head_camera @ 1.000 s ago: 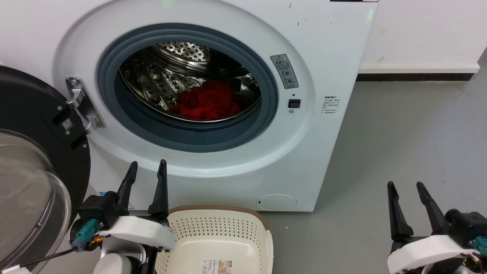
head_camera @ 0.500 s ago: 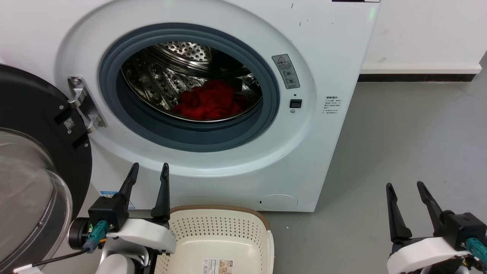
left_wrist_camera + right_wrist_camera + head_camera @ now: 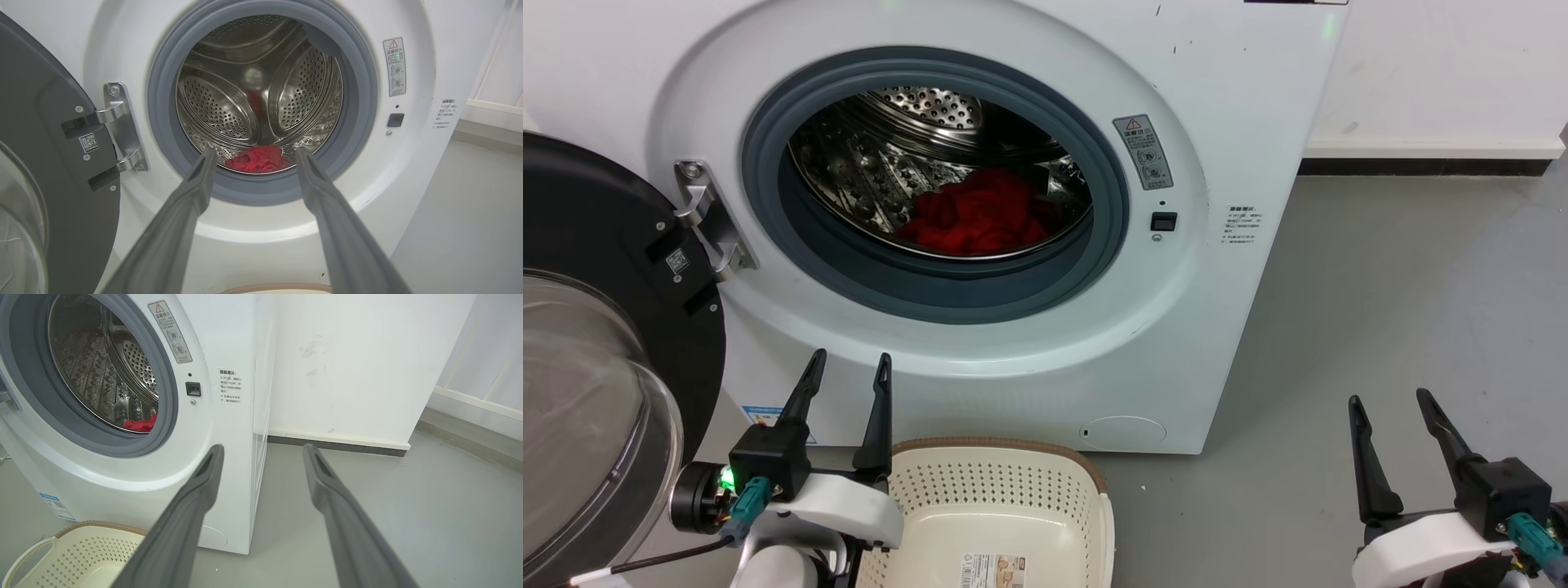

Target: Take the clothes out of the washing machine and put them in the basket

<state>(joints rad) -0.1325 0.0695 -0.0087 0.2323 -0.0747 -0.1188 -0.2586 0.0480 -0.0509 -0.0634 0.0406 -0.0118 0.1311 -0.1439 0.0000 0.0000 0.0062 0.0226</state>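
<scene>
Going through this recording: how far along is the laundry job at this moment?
Done: only the door of the washing machine stands open. In hand: nothing; the left gripper and right gripper are open and empty, outside the machine. Left: everything else. The red clothes lie in the drum, and the basket in front holds no garment.

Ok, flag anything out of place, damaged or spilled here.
Nothing serious. Clothes lie inside the washer, its door is swung open, and the basket stands upright and empty. Only faint scuffs mark the wall beside the washer.
</scene>
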